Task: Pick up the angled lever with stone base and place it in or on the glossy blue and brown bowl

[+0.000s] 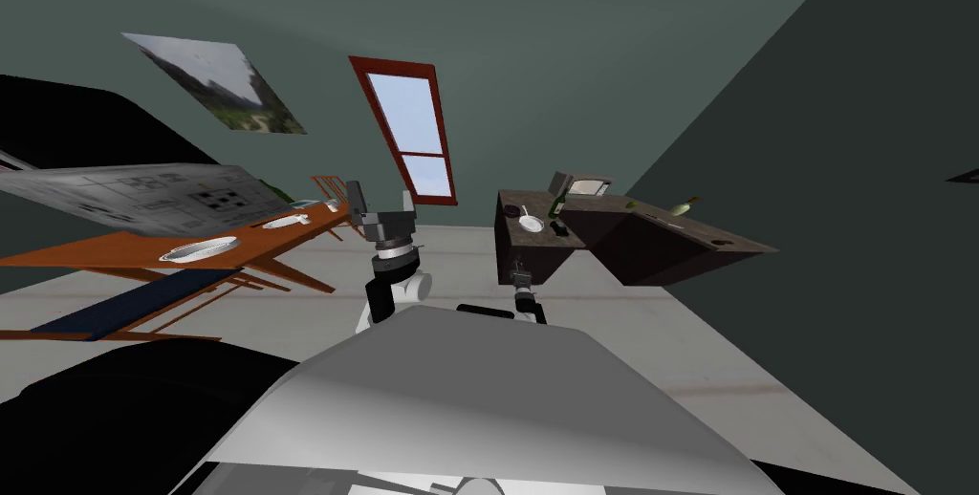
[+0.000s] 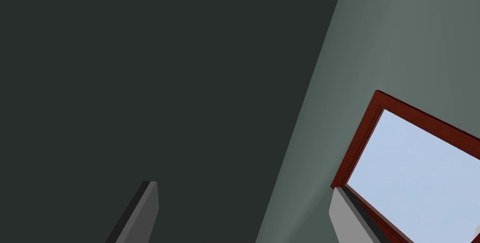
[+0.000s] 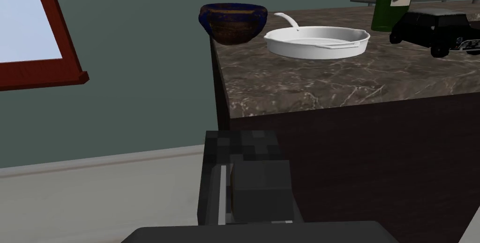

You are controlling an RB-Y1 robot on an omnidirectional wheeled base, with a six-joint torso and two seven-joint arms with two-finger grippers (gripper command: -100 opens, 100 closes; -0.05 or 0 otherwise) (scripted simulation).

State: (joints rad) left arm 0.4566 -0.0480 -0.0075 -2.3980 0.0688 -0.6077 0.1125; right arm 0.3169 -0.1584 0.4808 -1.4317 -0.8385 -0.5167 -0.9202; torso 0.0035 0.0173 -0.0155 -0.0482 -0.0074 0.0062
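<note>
Grey and blocky, the angled lever (image 3: 260,188) sits nearest, clamped in the right hand (image 1: 521,279), whose blades press its sides. That looks like a grip for carrying. The hand holds it short of the near edge of the brown marbled surface (image 3: 328,83), in front of the dark side panel, so I judge the pick done and the placing not yet done.

To the left, the left hand (image 1: 382,201) is raised with its 2 fingers (image 2: 140,212) apart and nothing between them, probably parked clear of the working arm.

Farther off, the blue and brown bowl (image 3: 233,23) stands at the surface's far left corner. A white pan (image 3: 316,42) is just to its right, with a green bottle (image 3: 386,1) and a black toy car (image 3: 436,29) beyond that. Reaching in along the left edge should keep the lever clear of the pan's rim.
</note>
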